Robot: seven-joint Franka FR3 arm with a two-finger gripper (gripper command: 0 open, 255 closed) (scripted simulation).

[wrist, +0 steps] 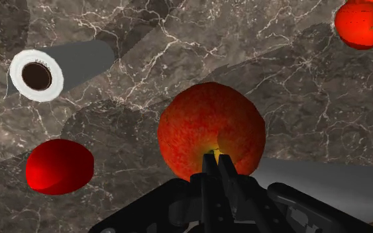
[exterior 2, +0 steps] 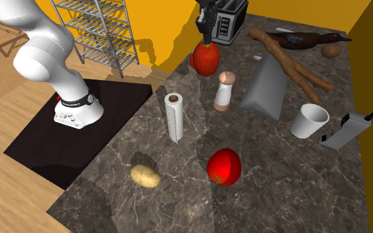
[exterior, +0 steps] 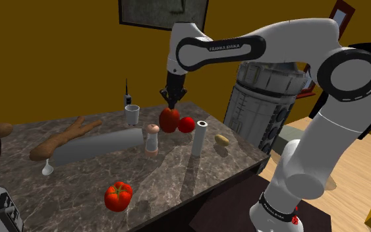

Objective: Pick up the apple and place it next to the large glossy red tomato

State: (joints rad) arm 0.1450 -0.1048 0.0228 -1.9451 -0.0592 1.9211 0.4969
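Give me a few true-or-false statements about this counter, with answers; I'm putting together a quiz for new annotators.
1. The gripper is shut on the top of the apple. True.
2. The paper roll lies on its side. False: it stands upright.
3. A potato lies on the counter near the paper roll. True.
4. The cup is black. False: it is white.
5. The apple touches the smooth red tomato. False: in the wrist view, bare counter shows between them.
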